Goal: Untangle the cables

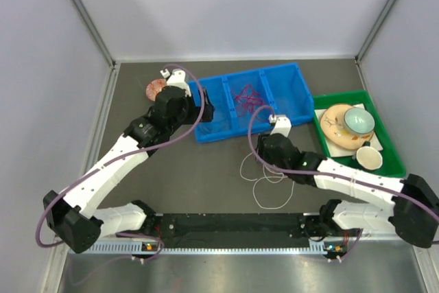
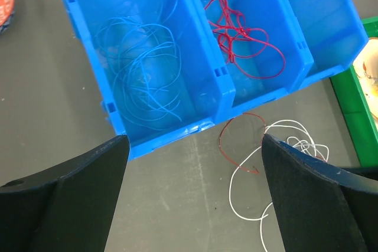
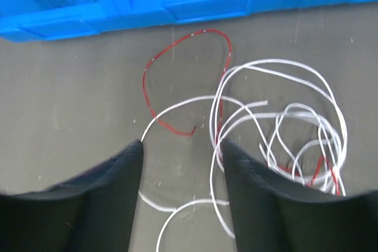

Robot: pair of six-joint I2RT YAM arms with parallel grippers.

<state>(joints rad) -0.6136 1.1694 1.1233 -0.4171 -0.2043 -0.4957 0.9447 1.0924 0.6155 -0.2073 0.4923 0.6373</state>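
Beside your bin [image 2: 171,137]: white cables [image 3: 290,109] lay looped, one red strand [image 3: 177,42] crossing them.
Left gripper [image 2: 195,146]: jaws were apart.
Right gripper [image 3: 182,151]: jaws were apart.

White-shelled arms [image 1: 113,162] with black joints, purple hoses [image 1: 250,127] and matte black jaws.

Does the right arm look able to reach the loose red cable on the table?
Probably yes: the open right end effector hangs over the red cable, most of its loop bare; white cables cross one side.
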